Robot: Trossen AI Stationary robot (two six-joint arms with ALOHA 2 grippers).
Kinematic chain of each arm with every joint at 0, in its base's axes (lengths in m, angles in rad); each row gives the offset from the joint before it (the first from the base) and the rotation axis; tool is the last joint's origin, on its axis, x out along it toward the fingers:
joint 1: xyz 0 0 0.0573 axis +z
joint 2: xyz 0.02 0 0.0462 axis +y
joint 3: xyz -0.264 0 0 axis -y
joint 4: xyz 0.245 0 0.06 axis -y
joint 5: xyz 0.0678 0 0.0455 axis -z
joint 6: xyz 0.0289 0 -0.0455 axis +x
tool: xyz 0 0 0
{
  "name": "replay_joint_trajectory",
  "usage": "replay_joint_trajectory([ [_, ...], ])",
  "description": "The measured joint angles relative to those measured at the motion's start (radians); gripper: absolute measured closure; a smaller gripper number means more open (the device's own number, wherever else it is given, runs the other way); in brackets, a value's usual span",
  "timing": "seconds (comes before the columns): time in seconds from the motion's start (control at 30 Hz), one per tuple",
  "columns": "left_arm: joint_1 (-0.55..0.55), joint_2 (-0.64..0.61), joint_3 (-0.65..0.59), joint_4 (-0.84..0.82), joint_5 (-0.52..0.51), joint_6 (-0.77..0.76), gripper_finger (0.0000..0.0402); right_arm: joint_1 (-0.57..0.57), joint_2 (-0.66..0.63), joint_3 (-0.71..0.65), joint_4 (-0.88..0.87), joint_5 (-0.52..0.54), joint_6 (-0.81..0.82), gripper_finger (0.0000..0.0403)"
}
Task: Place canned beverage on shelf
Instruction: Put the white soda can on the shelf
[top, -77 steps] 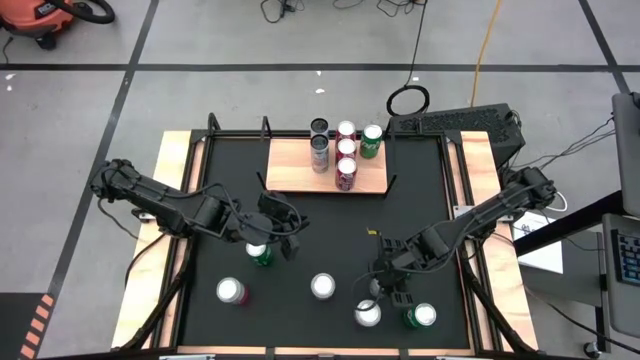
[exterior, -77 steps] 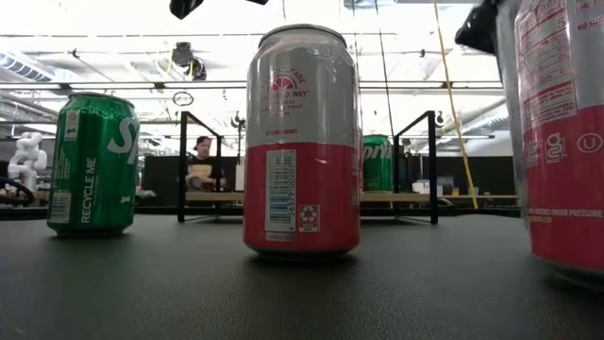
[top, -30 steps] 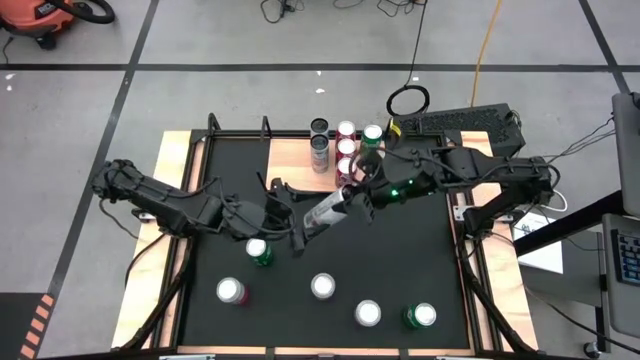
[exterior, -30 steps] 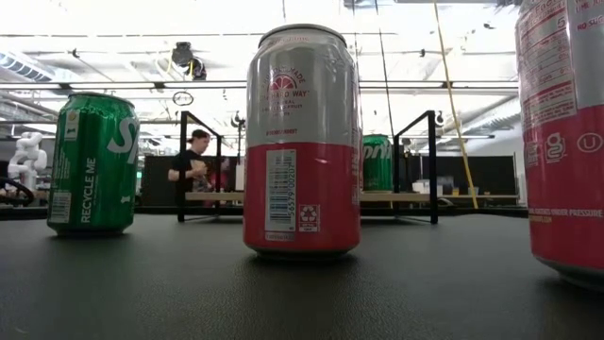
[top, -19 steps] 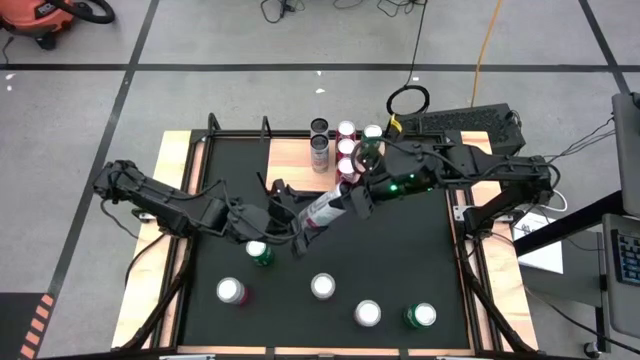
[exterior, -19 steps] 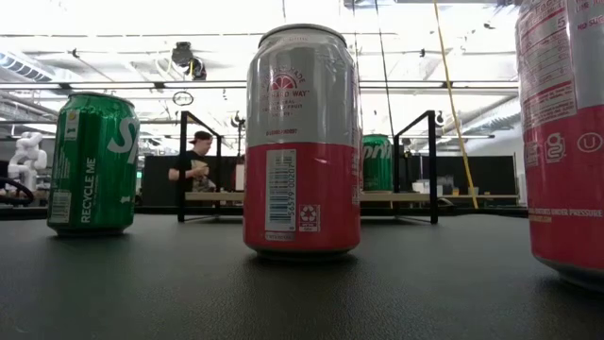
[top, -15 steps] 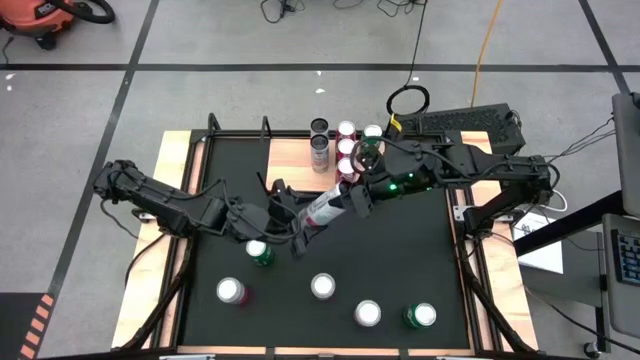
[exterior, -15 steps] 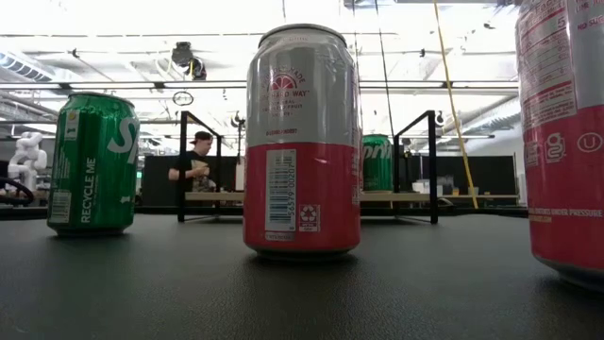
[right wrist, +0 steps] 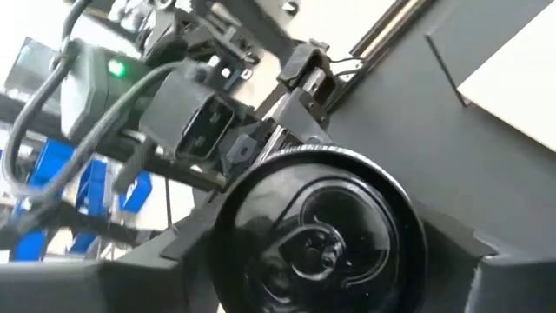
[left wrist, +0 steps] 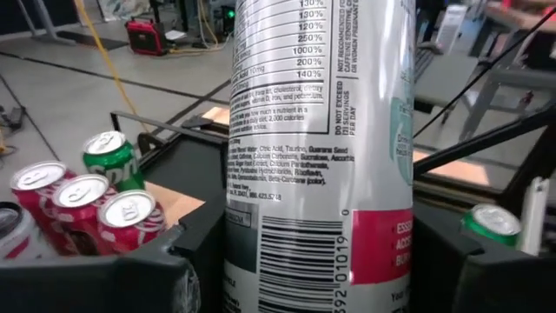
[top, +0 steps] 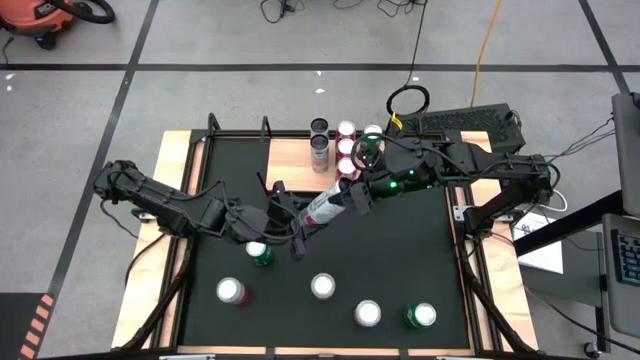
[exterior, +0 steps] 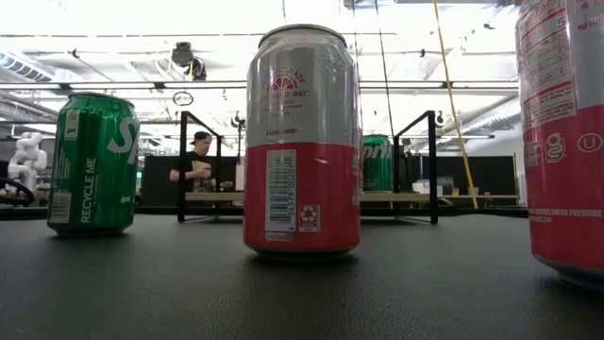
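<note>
A silver-and-red can (top: pixel 322 207) hangs slanted in the air over the mat's middle, between my two grippers. My left gripper (top: pixel 300 220) comes from the table's left and is shut on the can's lower part (left wrist: pixel 321 130). My right gripper (top: pixel 348 196) comes from the right and is shut on the can's top end. The shelf (top: pixel 292 172), a wooden board, lies at the mat's far edge with several cans (top: pixel 346 148) standing on it. The left wrist view shows those cans (left wrist: pixel 82 198) beyond the held one. My left gripper has the can's lower part, by the barcode (left wrist: pixel 300 261), between its two fingers (left wrist: pixel 187 261), one on each side. The fingers come about level from the table's left. The can is clear of the table. My right gripper has the can's top end (right wrist: pixel 317 230) between its two fingers (right wrist: pixel 174 252), which stand on either side of the black lid's rim. The fingers come from the table's right, slanting slightly down. The can reaches away from them toward my left gripper.
Several more cans stand on the black mat toward the near edge: a green one (top: pixel 258 250), silver-and-red ones (top: pixel 231 291) (top: pixel 322 286) (top: pixel 368 313) and a green one (top: pixel 422 316). In the low view a person (exterior: pixel 198 161) shows in the room beyond the shelf.
The can has stayed in the air between the two grippers. My right gripper, with the can's top end, has stayed in the same place.
</note>
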Motion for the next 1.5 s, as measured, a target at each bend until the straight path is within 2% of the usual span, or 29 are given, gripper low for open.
replay_joint_trajectory([
  [0.3, -0.009, -0.015, 0.001, 0.177, 0.149, -0.154, 0.0159, 0.002, -0.051, 0.044, 0.087, -0.081, -0.247, 0.0085],
  [0.47, -0.002, -0.013, 0.001, 0.27, 0.269, -0.241, 0.0158, -0.001, -0.095, 0.045, 0.18, -0.072, -0.415, 0.0077],
  [0.63, 0.027, -0.012, 0.001, 0.399, 0.409, -0.325, 0.0157, -0.005, -0.11, 0.045, 0.228, -0.076, -0.509, 0.0076],
  [0.87, 0.061, -0.012, 0.001, 0.556, 0.463, -0.353, 0.0157, -0.034, -0.101, 0.045, 0.302, -0.247, -0.517, 0.0076],
  [1.13, 0.084, -0.012, 0.001, 0.636, 0.476, -0.355, 0.0157, -0.064, -0.084, 0.044, 0.328, -0.259, -0.503, 0.0076],
  [1.3, 0.1, -0.009, 0.001, 0.639, 0.489, -0.352, 0.0157, -0.073, -0.039, 0.044, 0.441, -0.266, -0.465, 0.0075],
  [1.5, 0.111, -0.003, 0.002, 0.671, 0.506, -0.348, 0.0157, -0.085, 0.014, 0.044, 0.573, -0.335, -0.413, 0.0076],
])
